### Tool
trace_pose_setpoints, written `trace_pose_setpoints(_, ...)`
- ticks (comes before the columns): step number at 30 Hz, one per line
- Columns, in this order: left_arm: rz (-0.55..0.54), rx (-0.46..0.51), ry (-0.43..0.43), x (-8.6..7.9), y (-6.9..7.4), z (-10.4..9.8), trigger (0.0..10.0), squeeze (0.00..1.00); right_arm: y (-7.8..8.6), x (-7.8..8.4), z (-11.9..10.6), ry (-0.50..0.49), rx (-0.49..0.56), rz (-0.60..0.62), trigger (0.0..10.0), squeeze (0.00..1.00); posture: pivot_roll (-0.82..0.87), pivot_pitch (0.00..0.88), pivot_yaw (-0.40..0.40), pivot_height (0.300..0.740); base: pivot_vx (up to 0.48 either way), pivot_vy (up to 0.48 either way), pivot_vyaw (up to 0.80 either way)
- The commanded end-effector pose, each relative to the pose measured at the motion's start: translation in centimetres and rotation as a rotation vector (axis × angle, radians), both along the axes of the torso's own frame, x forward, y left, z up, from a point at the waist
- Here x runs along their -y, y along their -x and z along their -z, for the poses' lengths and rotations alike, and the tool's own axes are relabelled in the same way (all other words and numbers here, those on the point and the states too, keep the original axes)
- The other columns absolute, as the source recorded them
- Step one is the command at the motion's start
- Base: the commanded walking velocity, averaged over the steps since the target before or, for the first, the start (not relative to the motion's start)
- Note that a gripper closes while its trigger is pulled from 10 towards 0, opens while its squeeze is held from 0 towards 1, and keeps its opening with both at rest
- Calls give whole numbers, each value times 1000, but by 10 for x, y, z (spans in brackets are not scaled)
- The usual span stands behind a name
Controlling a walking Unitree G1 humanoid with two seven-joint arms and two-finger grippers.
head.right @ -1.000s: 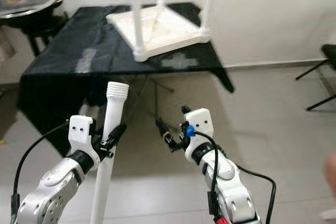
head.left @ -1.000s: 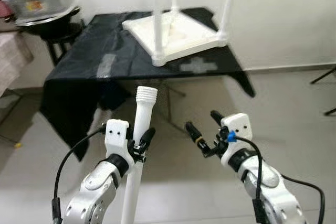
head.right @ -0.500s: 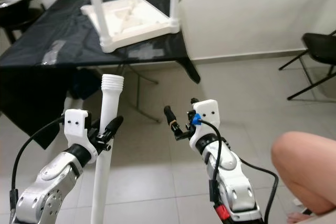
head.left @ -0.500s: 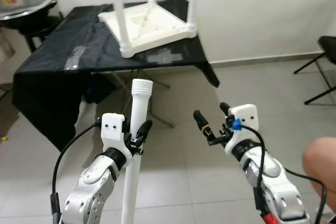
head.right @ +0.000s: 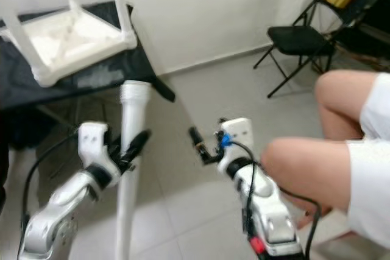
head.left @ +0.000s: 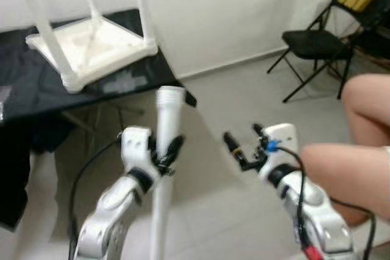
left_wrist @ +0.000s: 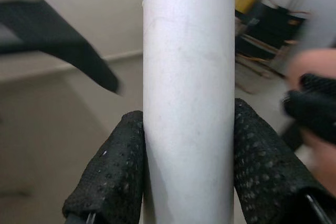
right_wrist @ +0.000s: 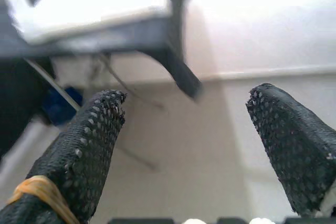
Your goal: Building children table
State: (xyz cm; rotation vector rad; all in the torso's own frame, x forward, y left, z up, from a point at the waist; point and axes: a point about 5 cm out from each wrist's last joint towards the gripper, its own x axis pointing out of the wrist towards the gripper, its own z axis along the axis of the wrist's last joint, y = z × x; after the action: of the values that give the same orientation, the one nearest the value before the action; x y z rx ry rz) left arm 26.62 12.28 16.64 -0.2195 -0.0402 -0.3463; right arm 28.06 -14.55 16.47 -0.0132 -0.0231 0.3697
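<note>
Left gripper point(left_wrist: 189, 171) clenches the upright white table leg point(head.left: 166, 150); right gripper point(head.left: 244, 144) hangs released near a person's knee point(head.left: 365, 98).

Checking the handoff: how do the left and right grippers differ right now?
The left gripper is shut on the white table leg, held upright; the right gripper is open and holds nothing. In the wrist views, the left fingers press against the leg, while the right fingers stand apart. Both are raised before the robot, over the floor.
</note>
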Motion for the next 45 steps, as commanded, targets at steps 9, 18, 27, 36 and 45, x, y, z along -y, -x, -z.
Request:
trace_pose_setpoints(9, -41, 77, 22, -11, -6, -22, 10000, 0, 9, -16, -12, 24, 75, -204, 10000, 0, -47, 121, -6, 740, 472, 0, 62)
trace_pose_setpoints(18, -23, 78, 29, -8, -6, -21, 10000, 0, 26, -24, -22, 163, 125, -456, 10000, 0, -53, 119, -3, 740, 472, 0, 690)
trace_pose_setpoints(27, 281, 38, 106, 12, 11, -10, 10000, 0, 31, -17, -27, 209, 133, -511, 10000, 0, -67, 118, 3, 740, 314, 0, 471)
trace_pose_setpoints(36, 515, 20, 86, 21, 28, -3, 10000, 0, 26, 1, -24, 241, 121, -399, 10000, 0, -77, 134, 14, 740, 0, 0, 0)
trace_pose_setpoints(45, 516, 0, 75, -2, 38, 2, 10000, 0, 21, 18, -21, 349, 93, -354, 10000, 0, -64, 143, 16, 740, 0, 0, 0)
